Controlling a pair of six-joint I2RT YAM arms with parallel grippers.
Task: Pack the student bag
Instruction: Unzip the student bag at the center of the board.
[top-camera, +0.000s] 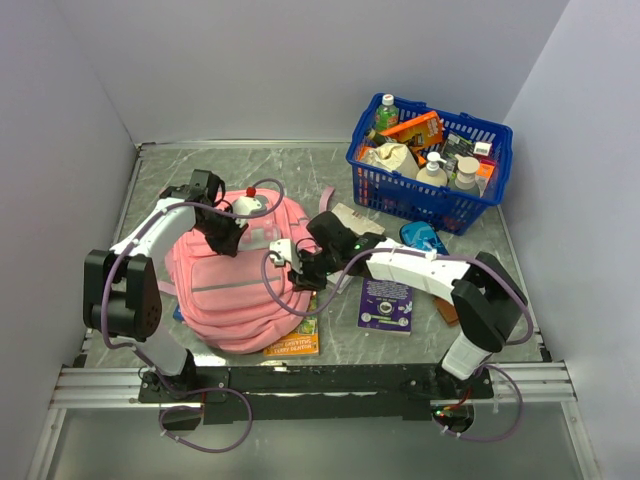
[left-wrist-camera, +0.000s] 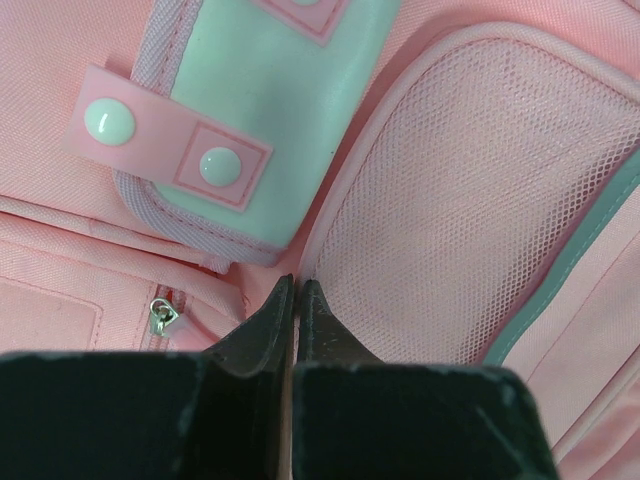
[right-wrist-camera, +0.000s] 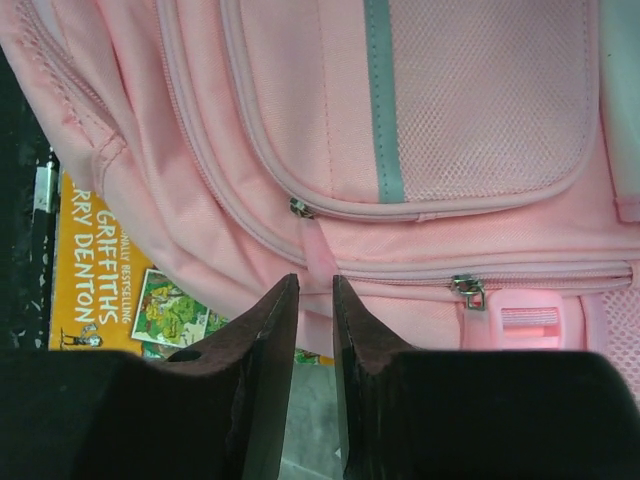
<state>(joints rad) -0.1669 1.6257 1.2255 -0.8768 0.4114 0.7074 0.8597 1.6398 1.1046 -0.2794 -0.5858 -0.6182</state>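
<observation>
The student bag (top-camera: 232, 285), a soft pink backpack, lies flat on the grey table (top-camera: 260, 165) left of centre, in front of my left arm's base and between the two arms. On its face, my left wrist view shows a mint-green patch (left-wrist-camera: 270, 110) with two round snaps, a pink mesh pocket (left-wrist-camera: 470, 220) beside it, and a small metal zipper pull (left-wrist-camera: 160, 315) below the patch. My left gripper (left-wrist-camera: 297, 290) rests on the bag's far upper part (top-camera: 228, 234), its jaws pressed together at the seam between patch and mesh pocket; I cannot tell whether any fabric is caught between them. My right gripper (right-wrist-camera: 315, 287) reaches in from the right to the bag's right edge (top-camera: 298, 266). Its jaws stand a narrow gap apart, and a pink zipper tab (right-wrist-camera: 316, 255) runs down to the gap; I cannot tell whether they pinch it. A second zipper pull (right-wrist-camera: 468, 290) lies just right of the tips. A yellow book (right-wrist-camera: 105, 270) pokes out from under the bag's near right edge (top-camera: 293, 345). A purple book (top-camera: 386, 305) lies to its right, under the right arm. A blue packet (top-camera: 422, 237) sits further back, near a blue basket (top-camera: 400, 205) filled with bottles and boxes at the far right.
</observation>
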